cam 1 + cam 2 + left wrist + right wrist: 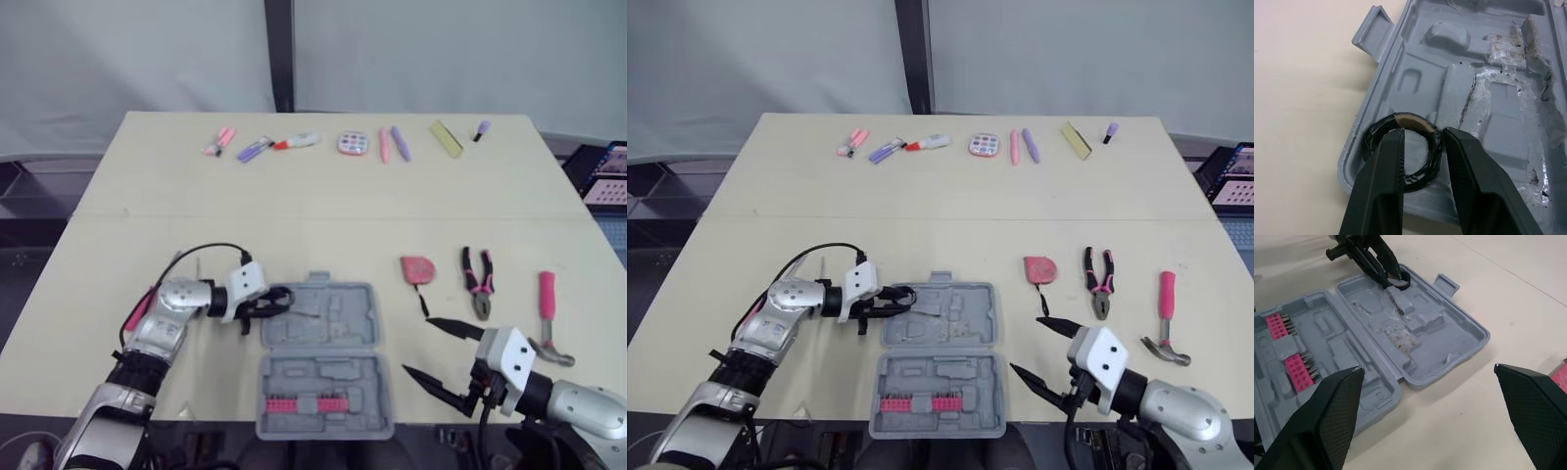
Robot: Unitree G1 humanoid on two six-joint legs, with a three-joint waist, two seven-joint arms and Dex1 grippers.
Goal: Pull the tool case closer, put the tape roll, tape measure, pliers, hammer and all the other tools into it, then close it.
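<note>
The grey tool case lies open at the table's front middle, with pink bits in its near half. My left gripper is at the far half's left corner, part open at the black tape roll: one finger reaches into the ring and the other stands outside its wall. The roll rests low in the case corner. My right gripper hangs wide open and empty just right of the case. Beyond it lie the red tape measure, the pliers and the pink-handled hammer.
A pink-handled tool lies partly under my left arm. Along the table's far edge is a row of small items: a pink clip, a marker, a round palette, pens and a yellow block.
</note>
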